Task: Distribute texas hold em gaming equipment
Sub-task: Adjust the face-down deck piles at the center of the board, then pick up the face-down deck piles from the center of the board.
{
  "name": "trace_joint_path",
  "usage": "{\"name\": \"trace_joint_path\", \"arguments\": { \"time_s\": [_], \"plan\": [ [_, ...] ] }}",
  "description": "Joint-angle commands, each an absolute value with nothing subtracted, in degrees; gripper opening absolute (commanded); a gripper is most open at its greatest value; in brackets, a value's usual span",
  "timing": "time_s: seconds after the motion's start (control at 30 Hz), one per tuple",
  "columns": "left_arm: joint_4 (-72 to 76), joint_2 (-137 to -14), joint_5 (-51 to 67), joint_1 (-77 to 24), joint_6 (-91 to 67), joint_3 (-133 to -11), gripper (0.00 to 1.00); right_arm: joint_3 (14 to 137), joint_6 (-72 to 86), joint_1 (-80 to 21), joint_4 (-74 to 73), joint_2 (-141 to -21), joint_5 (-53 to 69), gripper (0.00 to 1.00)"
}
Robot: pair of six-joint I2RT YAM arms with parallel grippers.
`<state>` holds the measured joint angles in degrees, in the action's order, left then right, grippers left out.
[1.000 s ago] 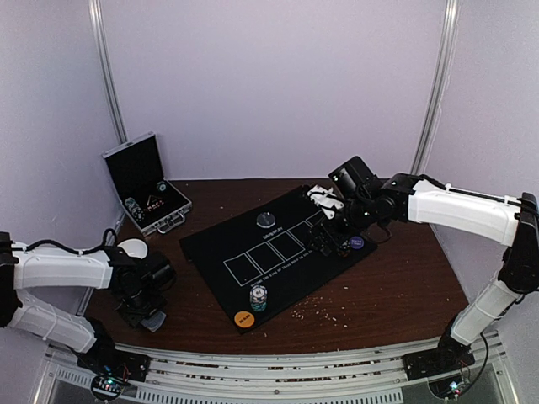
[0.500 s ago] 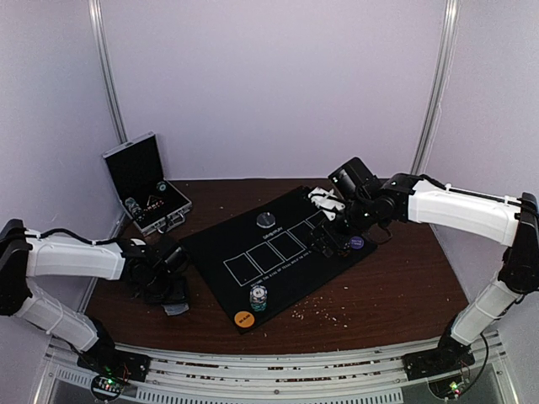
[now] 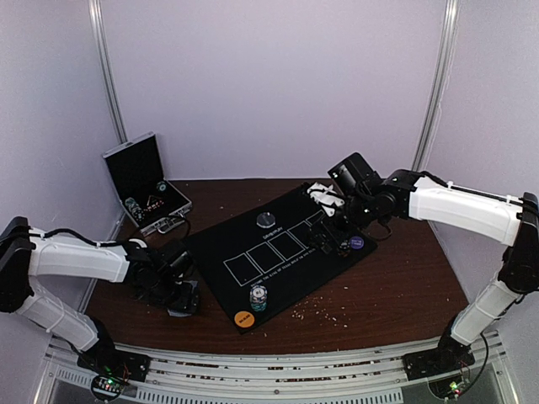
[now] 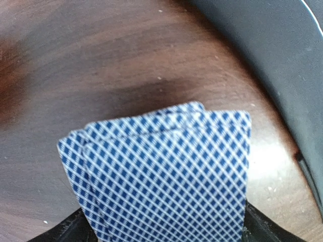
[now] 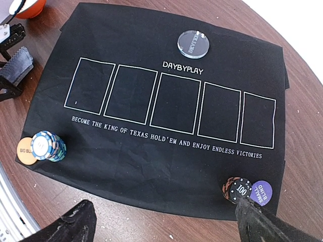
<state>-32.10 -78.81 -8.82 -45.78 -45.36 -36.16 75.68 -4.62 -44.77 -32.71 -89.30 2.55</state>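
Note:
Blue-backed playing cards [image 4: 166, 171], slightly fanned, lie over the wood and fill the space between the spread fingers of my left gripper [image 3: 182, 300], which is just left of the black mat [image 3: 278, 252]. On the mat are a clear disc [image 5: 194, 44], a multicoloured chip stack [image 5: 48, 146] beside an orange disc [image 5: 25, 150], and a dark chip stack [image 5: 238, 189] beside a purple disc [image 5: 261, 192]. My right gripper [image 5: 164, 227] hovers open above the mat's right edge, its right finger just over the dark stack.
A silver hinged case [image 3: 147, 194] stands open at the back left with small items inside. A red-and-white bowl [image 5: 30, 6] sits left of the mat, behind the left arm. Crumbs dot the wood near the front right.
My left arm carried the cards rightward to the mat's left edge, and its jaws now stand wider. My right gripper drew back a little from the dark chip stack.

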Motion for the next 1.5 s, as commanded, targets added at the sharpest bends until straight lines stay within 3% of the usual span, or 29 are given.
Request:
{"name": "trace_joint_path", "arguments": {
  "time_s": [0.0, 0.13, 0.67, 1.03, 1.47],
  "plan": [
    [-33.4, -81.4, -11.8, -45.7, -47.3, -37.7, 0.98, 77.0, -4.7, -45.2, -34.2, -89.6, 1.6, 0.99],
    [-32.8, -83.6, -13.3, -45.6, -49.0, -39.4, 0.96, 77.2, -4.8, -45.4, -34.1, -89.6, 1.4, 0.99],
    [-30.8, -80.8, -8.7, -45.3, -48.8, -35.2, 0.56, 76.9, -4.8, -45.5, -33.9, -89.5, 1.8, 0.99],
    [-38.8, -78.9, -14.1, -45.4, -38.2, -44.5, 0.5, 79.5, -0.2, -44.8, -33.0, -88.5, 5.0, 1.0],
    [-53.0, -77.6, -12.9, -47.7, -10.8, -70.7, 0.46, 84.3, 15.7, -38.3, -23.6, -90.9, 31.4, 0.99]
  ]
}}
